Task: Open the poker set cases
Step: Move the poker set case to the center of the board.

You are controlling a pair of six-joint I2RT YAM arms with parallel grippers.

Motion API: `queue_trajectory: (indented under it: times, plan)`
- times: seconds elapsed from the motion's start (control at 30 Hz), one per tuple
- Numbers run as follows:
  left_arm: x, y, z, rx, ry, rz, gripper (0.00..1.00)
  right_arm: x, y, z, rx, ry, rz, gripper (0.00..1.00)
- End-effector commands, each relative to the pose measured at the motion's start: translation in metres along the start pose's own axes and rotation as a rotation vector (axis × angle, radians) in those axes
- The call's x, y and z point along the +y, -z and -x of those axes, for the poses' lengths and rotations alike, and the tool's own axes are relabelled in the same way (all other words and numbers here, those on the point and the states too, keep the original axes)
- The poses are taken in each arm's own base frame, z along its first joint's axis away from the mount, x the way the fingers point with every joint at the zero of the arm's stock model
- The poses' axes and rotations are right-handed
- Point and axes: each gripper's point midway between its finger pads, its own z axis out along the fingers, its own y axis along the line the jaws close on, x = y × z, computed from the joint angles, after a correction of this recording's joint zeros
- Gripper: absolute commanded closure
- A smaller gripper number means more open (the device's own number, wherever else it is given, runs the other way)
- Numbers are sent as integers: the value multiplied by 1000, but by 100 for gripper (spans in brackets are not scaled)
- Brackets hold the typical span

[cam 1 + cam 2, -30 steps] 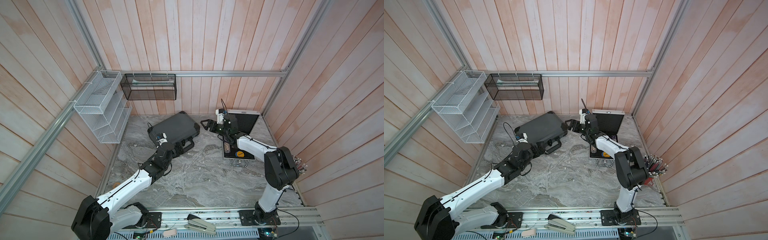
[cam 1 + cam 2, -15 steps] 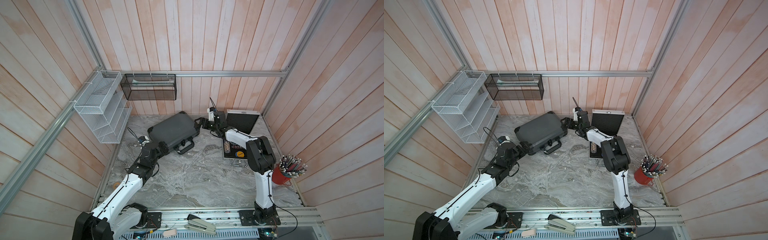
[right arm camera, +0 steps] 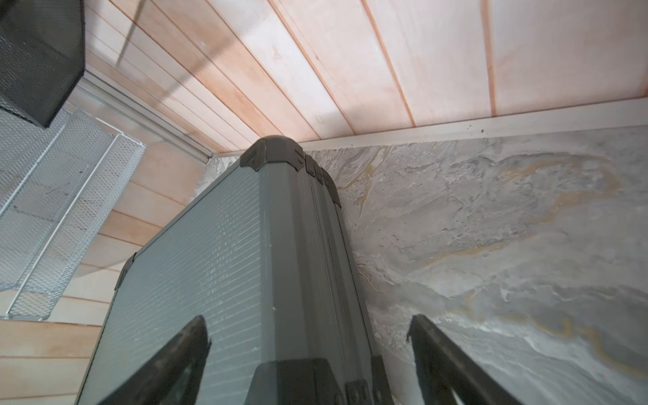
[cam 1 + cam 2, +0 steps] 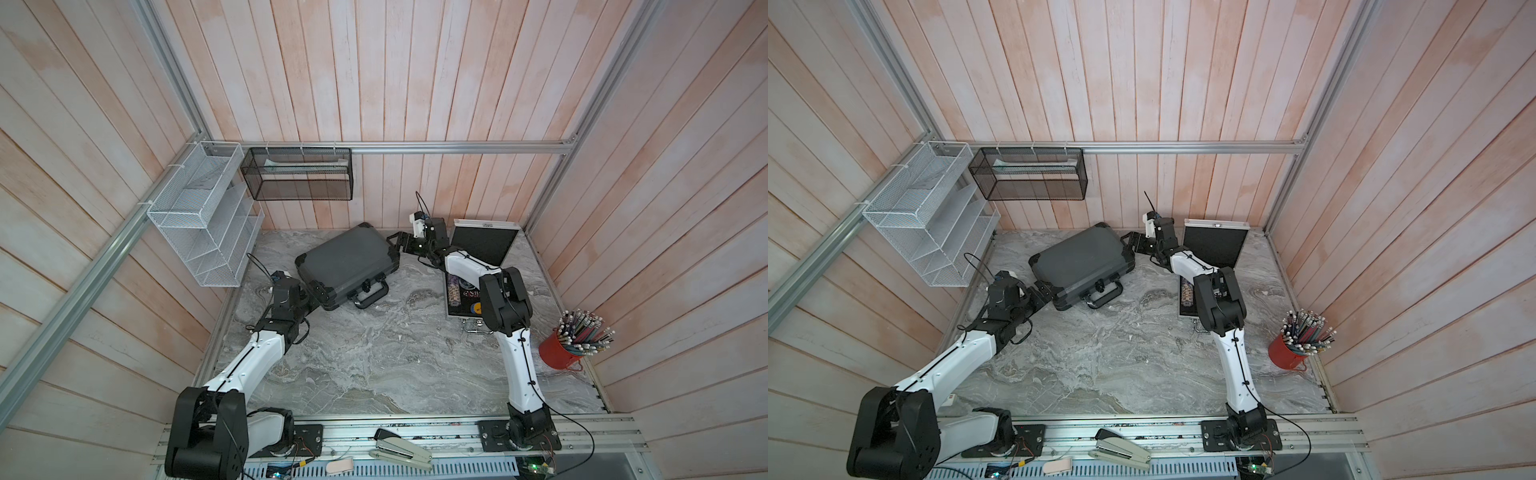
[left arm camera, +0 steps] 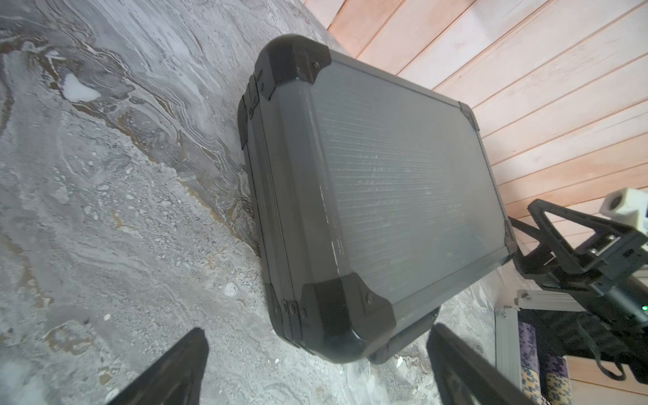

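Bench: grey marbled top, walled in by pale wooden boards.
Dark grey case: lies flat and askew toward the back of the bench, lid shut, black caps on its 4 corners; it shows in both top views.
Handle: black, on the dark grey case's near long side, resting on the bench.
Silver case: to the right of the dark grey case, apart from it, open; its black-lined lid stands upright and rows of chips lie in its tray.
Left pincer: at the dark grey case's near left corner, jaws spread wide; the left wrist view shows the corner cap between the 2 fingers, with nothing gripped.
Right pincer: at the dark grey case's near right corner, jaws wide apart; in the right wrist view 1 finger lies over the ribbed lid and 1 over the bench, with gaps to the case's side; whether they touch cannot be told.
Red cup: full of pencils, well to the right of the dark grey case.
Stapler: on the front rail, well nearer than the dark grey case.
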Motion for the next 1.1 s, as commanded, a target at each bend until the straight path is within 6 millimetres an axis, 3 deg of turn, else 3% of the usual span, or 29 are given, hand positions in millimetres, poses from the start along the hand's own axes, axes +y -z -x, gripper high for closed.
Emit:
queue_trajectory:
  times: [0.0, 0.47, 1.07]
  plan:
    - [-15, -9, 13, -2, -35, -72, 0, -1, -9, -15, 74, -1, 46, 10]
    - [-18, -47, 15, 87, -65, -151, 0, 8, -16, -45, 190, -2, 127, 16]
    - [-31, -75, -10, 257, -131, -248, 24, 37, -3, -88, 307, 29, 184, 41]
